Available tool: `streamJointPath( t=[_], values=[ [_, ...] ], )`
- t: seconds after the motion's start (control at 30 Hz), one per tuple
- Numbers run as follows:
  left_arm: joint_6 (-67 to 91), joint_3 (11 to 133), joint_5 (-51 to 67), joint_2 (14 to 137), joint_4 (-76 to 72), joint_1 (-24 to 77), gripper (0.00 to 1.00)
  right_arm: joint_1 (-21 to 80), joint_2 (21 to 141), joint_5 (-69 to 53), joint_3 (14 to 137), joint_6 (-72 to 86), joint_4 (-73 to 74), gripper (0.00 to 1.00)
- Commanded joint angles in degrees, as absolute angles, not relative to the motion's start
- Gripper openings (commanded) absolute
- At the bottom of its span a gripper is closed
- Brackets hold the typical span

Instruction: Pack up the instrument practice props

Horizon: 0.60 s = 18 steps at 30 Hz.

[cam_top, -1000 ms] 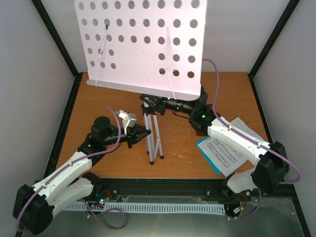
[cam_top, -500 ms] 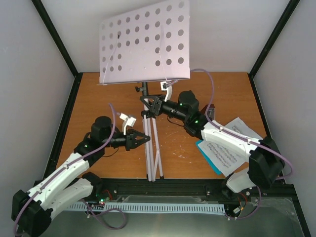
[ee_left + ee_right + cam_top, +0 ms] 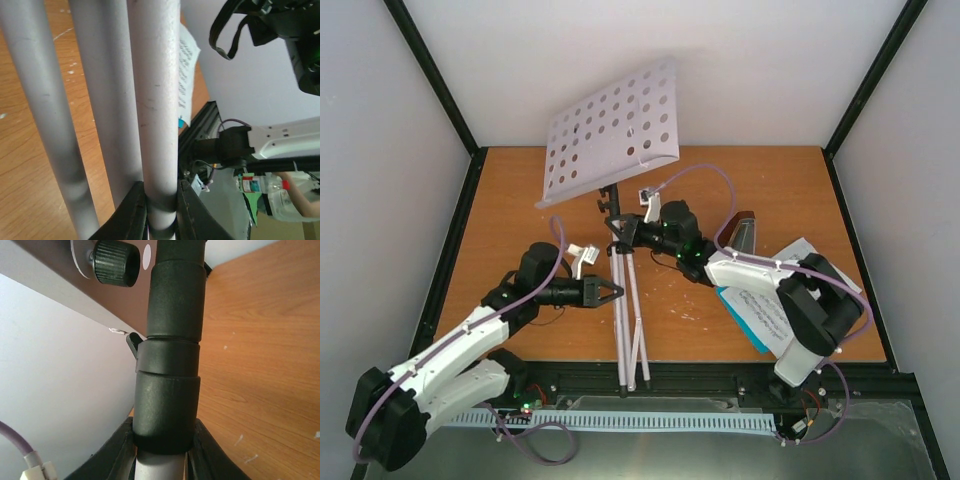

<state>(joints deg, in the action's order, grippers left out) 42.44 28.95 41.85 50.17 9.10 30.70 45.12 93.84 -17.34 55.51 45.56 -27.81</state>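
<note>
The silver-white music stand [image 3: 627,300] leans over the table, its three legs folded together and reaching the near edge. Its perforated grey desk [image 3: 610,130] tilts at the back. My left gripper [image 3: 611,292] is shut on one leg [image 3: 152,100], with a finger on each side in the left wrist view [image 3: 161,202]. My right gripper [image 3: 622,232] is shut on the stand's black collar [image 3: 170,390] just below the desk, as the right wrist view [image 3: 164,440] also shows. The brown pyramid metronome [image 3: 744,235] stands behind the right arm. White sheet music [image 3: 782,300] lies on the teal booklet [image 3: 738,308] at the right.
Black frame posts and white walls close in the wooden table [image 3: 520,210]. A black rail [image 3: 650,378] runs along the near edge, under the leg tips. A black knob [image 3: 116,262] sits under the desk.
The stand has tipped over: the desk dropped lower and turned left, and the legs swung to the near edge. Both grippers kept their hold and moved with it.
</note>
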Motion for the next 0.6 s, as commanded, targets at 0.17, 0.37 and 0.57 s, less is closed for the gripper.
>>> streamJointPath(
  t=[0.17, 0.37, 0.57],
  values=[
    [42.3, 27.3, 24.9, 54.5, -15.3, 28.9, 0.00, 46.5, 100.4, -26.0, 53.0, 41.7, -35.2, 0.03],
    [41.2, 27.0, 24.4, 59.3, -16.1, 28.9, 0.00, 45.3, 103.5, -24.1, 52.8, 36.9, -34.3, 0.03],
    [42.1, 25.5, 24.6, 64.8, -20.1, 28.9, 0.00, 43.9, 106.7, -23.7, 51.9, 36.0, -35.7, 0.03]
  ],
)
